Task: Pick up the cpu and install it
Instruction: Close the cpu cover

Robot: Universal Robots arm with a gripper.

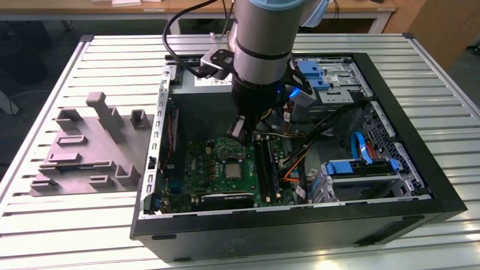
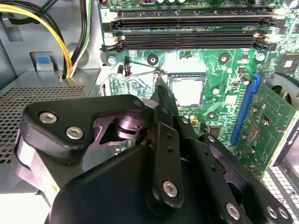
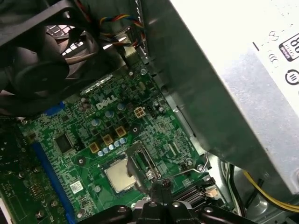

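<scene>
a: where is the cpu?
b: the cpu (image 2: 188, 90) lies flat in the metal-framed socket (image 3: 140, 163) of the green motherboard (image 1: 225, 169), inside the open black computer case (image 1: 420, 185).
a: and the gripper?
b: in the exterior view the gripper (image 1: 238, 130) hangs above the board, apart from the chip. in the second wrist view its 2 fingertips (image 2: 161, 88) are pressed together, pinching nothing.
a: anything outside the case?
b: a grey moulded tray (image 1: 82, 152) on the slatted table (image 1: 45, 225), toward the exterior view's left.
</scene>
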